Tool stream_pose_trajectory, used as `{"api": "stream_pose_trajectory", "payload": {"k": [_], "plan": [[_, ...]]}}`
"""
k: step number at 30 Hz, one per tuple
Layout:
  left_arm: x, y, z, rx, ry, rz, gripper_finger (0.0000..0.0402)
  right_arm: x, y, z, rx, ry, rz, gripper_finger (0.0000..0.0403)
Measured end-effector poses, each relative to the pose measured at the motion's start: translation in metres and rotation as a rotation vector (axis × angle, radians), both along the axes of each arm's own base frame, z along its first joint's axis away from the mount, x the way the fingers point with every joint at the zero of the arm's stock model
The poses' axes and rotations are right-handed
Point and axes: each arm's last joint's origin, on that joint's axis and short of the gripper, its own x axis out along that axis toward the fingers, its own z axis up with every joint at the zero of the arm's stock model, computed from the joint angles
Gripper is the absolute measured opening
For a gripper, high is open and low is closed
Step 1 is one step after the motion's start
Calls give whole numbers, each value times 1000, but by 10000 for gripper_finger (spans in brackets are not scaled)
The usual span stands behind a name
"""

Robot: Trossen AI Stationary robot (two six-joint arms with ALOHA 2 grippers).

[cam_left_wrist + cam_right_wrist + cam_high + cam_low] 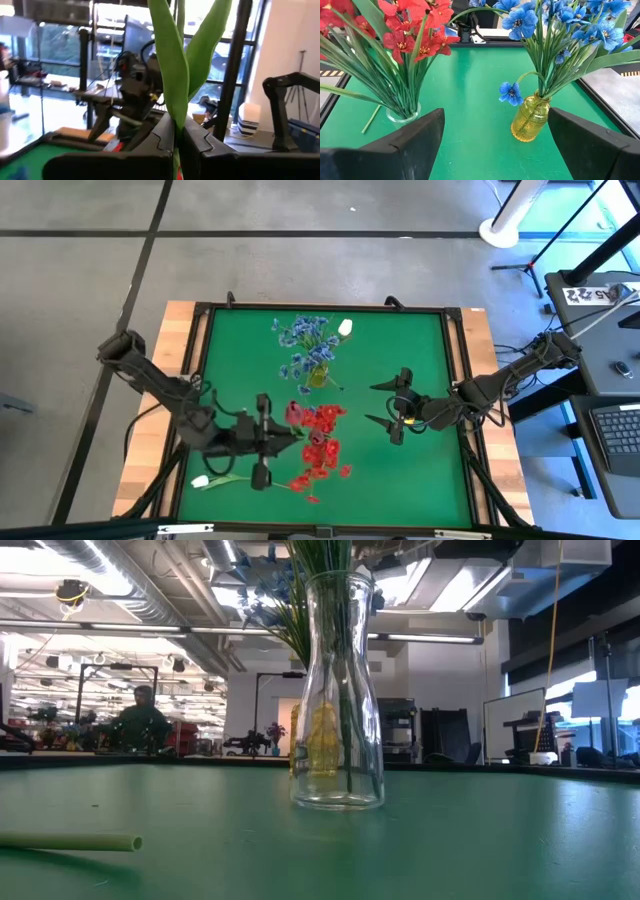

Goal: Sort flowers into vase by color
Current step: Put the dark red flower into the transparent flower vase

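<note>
Left claw [262,442] clamped on green stem of dark pink bud [294,413], just beside red blossom sprays [400,35] in clear glass vase [402,111]. Right claw [398,412] spread wide, holding nothing, right of red sprays. Blue blossom sprays [565,30] in yellow glass vase [530,117], far half of green surface [420,340]. White tulip bud [201,481] lying flat near front-left corner; second white bud [346,328] beside blue sprays.
</note>
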Motion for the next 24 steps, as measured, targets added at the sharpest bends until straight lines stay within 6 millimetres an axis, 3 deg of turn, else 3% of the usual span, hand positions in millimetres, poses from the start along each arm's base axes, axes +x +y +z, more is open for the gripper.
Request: {"api": "stream_pose_trajectory", "payload": {"k": [8,24], "plan": [[25,4,-15,74,-25,-36,0,0,0,0,0,0,0,353],[47,5,-42,139,38,3,0,5,3,-7,-4,27,3,353]]}}
